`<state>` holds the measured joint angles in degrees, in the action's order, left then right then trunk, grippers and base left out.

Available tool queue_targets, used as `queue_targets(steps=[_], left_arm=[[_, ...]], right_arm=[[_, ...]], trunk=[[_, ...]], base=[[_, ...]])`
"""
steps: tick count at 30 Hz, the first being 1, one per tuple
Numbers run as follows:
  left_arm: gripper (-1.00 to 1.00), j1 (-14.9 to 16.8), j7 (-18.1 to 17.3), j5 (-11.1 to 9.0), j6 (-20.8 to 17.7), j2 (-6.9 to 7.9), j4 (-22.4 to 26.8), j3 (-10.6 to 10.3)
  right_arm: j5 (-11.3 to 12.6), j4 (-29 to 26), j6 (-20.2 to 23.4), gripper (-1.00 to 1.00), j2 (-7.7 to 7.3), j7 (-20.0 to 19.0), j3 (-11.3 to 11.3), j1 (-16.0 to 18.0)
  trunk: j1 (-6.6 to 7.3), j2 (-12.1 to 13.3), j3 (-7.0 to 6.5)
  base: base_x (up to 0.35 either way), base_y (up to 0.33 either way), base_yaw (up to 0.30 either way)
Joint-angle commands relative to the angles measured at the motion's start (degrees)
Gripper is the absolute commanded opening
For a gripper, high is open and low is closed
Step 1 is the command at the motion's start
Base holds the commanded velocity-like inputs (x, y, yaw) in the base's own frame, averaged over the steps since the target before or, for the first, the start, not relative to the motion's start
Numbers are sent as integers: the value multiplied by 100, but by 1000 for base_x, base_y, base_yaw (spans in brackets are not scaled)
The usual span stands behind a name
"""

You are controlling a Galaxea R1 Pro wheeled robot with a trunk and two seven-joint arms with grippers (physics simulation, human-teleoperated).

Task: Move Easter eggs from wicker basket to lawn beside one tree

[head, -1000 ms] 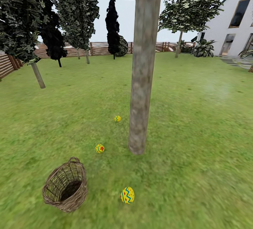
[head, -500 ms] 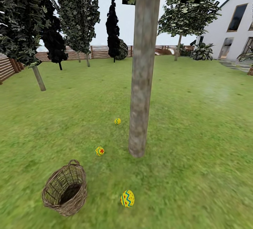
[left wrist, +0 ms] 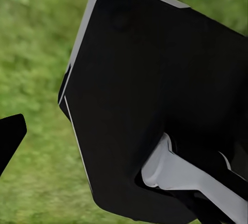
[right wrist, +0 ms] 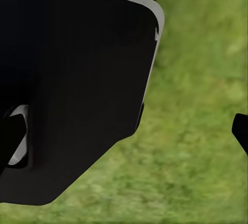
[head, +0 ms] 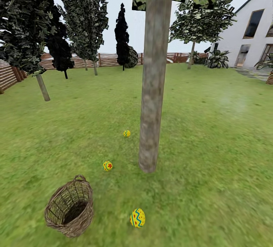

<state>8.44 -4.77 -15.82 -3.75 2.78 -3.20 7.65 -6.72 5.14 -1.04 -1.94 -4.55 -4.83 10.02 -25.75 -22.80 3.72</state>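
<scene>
On the lawn [head: 212,133], head view, by the thick trunk:
Tree: grey-brown trunk [head: 153,72], centre of the scene, leaves overhead.
Nearest egg: yellow, blue-green zigzags [head: 137,217], on grass near the trunk's foot, right of the basket.
Middle egg: yellow, red mark [head: 107,165], on grass just left of the trunk's base.
Far egg: small, yellow [head: 126,133], on grass left of the trunk, farther off.
Wicker basket: near left [head: 69,207], upright with its mouth facing up; the visible inside looks dark and holds no egg.
Progress: judged complete or nearly so; all three eggs lie out of the basket around one tree.
Left claw: dark robot body and grass in the wrist view; opening cannot be told.
Right claw: same; cannot be told.
Background: fence [head: 110,59], white house [head: 252,30], far.
</scene>
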Motion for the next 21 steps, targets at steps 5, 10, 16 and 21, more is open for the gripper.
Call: queue_targets(steps=[5, 10, 16, 21], left_arm=[[100, 8, -24, -26, -12, 3, -10, 44], [100, 8, -24, -26, -12, 3, -12, 44], [100, 8, -24, -26, -12, 3, -10, 44], [100, 8, -24, -26, -12, 3, -10, 44]], right_arm=[[-23, 21, -11, 100, 5, -13, -39, 9], [-23, 22, -11, 100, 4, -16, -38, 9], [-23, 22, -11, 100, 8, -12, -44, 9], [-23, 22, -11, 100, 9, -12, -42, 9]], trunk=[[-4, -12, -36], [-4, -12, -84], [-4, -12, -141], [-4, -12, -189]], base=[[0, 0, 0], [0, 0, 0], [0, 0, 0], [0, 0, 0]])
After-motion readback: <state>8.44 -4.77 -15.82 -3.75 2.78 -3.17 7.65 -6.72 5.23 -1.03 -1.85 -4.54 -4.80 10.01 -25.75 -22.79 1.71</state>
